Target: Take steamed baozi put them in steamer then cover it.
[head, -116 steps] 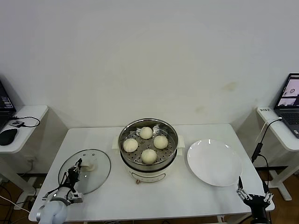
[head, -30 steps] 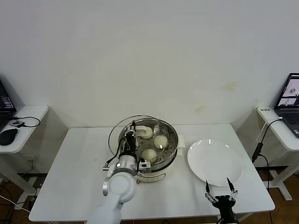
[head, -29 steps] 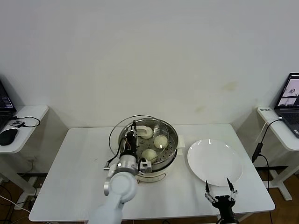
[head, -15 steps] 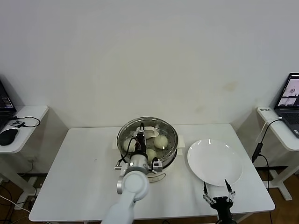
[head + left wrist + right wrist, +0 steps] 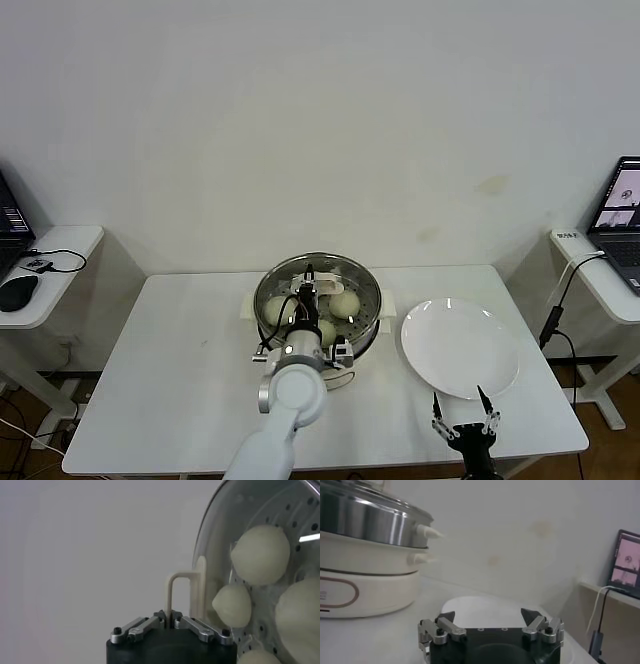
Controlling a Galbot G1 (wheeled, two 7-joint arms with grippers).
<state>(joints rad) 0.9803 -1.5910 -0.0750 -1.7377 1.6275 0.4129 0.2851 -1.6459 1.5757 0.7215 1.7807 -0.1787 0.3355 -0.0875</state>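
The steamer stands mid-table on its white base. Steamed baozi lie on its perforated tray. My left gripper is above the pot, shut on the cream-white handle of the glass cover. The cover lies over the pot's mouth, its rim about in line with the pot's rim. In the left wrist view my left gripper pinches the handle, and baozi show through the glass. My right gripper is open and empty at the table's front edge, and it is also open in its own view.
A flat white plate lies right of the steamer, just beyond my right gripper. It also shows in the right wrist view, with the steamer off to one side. Side desks with laptops stand at both edges.
My left gripper carried the cover from the table's left side to above the steamer. In the last second it shifted right until centred over the pot. My right gripper moved well left and a little down.
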